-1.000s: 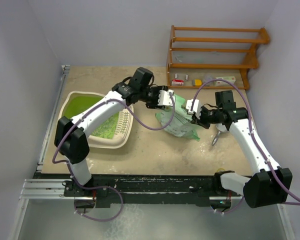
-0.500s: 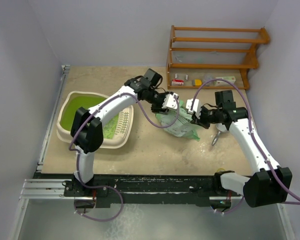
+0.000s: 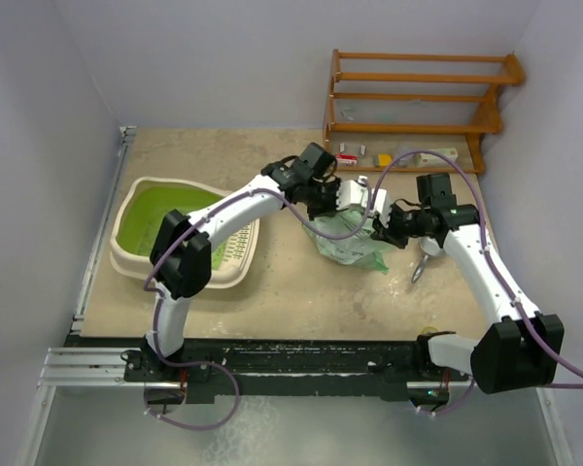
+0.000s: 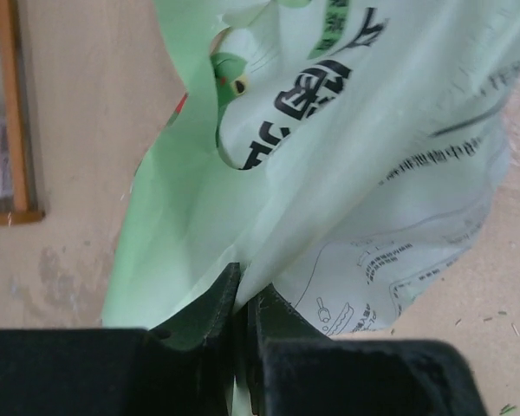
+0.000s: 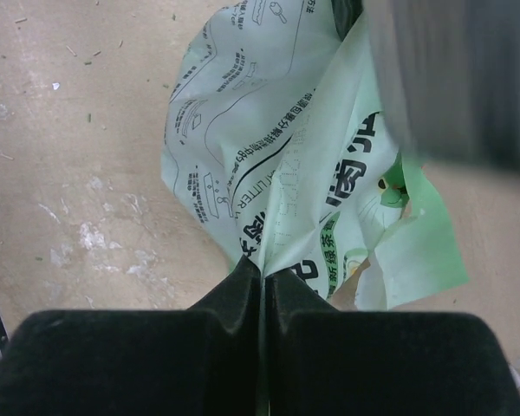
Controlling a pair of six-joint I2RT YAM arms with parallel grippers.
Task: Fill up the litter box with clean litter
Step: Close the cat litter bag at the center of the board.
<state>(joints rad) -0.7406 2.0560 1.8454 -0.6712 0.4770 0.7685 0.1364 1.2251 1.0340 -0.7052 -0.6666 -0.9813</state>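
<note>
Overhead view first: left pincer [image 3: 353, 201] and right pincer [image 3: 377, 221] meet near the middle of the table [image 3: 291, 291], both clenched on the top of a light green printed plastic bag [image 3: 352, 248], whose body sags just below and between them. The litter box [image 3: 126, 254] sits well to the left of both pincers, out past the left arm's elbow, with its bright green floor showing and its slotted cream grille at the end nearer the arm. Whether granules lie in it cannot be told, since the arm crosses over it. A metal scoop [image 3: 423, 260] lies on the table just right of the right pincer, under that forearm. A wooden rack [image 3: 418, 97] stands against the back wall beyond both pincers. From the left wrist, the black fingers [image 4: 212, 303] are pressed together with a fold of the bag [image 4: 355, 173] pinched between them. The film rises away from the fingertips, showing a cartoon cat face and black printing. A wooden rail of the rack [image 4: 16, 113] runs along the far left of this pincer. From the right wrist, the fingers [image 5: 234, 290] likewise stand closed on a thin edge of the bag [image 5: 260, 147], which spreads out ahead of the fingertips over the sandy tabletop [image 5: 69, 173].
</note>
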